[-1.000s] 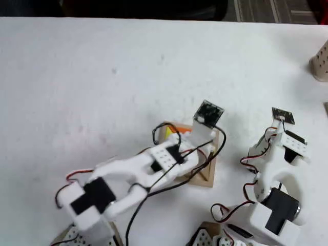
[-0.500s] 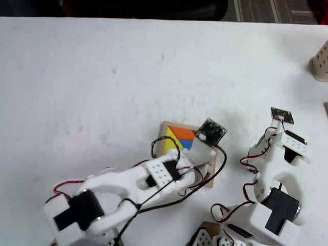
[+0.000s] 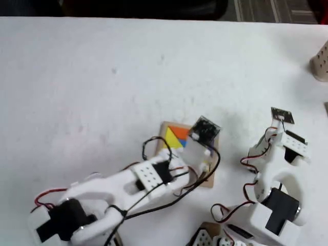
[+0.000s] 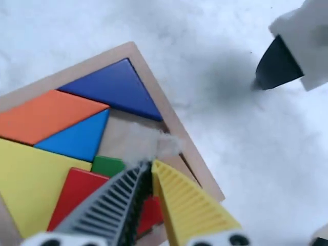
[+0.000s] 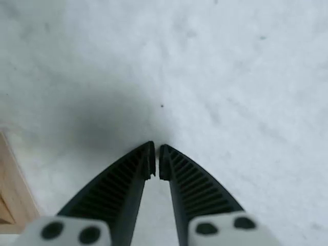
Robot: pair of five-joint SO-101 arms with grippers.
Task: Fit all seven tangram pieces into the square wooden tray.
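The square wooden tray [image 4: 177, 137] holds a dark blue triangle [image 4: 120, 84], an orange piece [image 4: 48, 114], a light blue triangle [image 4: 79, 138], a yellow triangle [image 4: 31, 179], a small green piece [image 4: 107, 165] and a red piece [image 4: 77, 192]. A patch of bare wood [image 4: 128, 136] shows between them. My left gripper [image 4: 150, 165] is shut with nothing in it, its tips over the tray near the green piece. In the high view the left arm [image 3: 148, 177] covers much of the tray [image 3: 212, 177]. My right gripper [image 5: 156, 156] is shut over the white table beside the tray's corner [image 5: 13, 189].
The right arm [image 3: 279, 169] stands just right of the tray; its dark fingertip [image 4: 277, 66] shows close to the tray's edge. A tan pegged object [image 3: 320, 64] sits at the far right edge. The white table stretches open behind and to the left.
The left arm has drawn back toward the near left, uncovering the tray's yellow, orange and blue pieces. The right arm has kept still.
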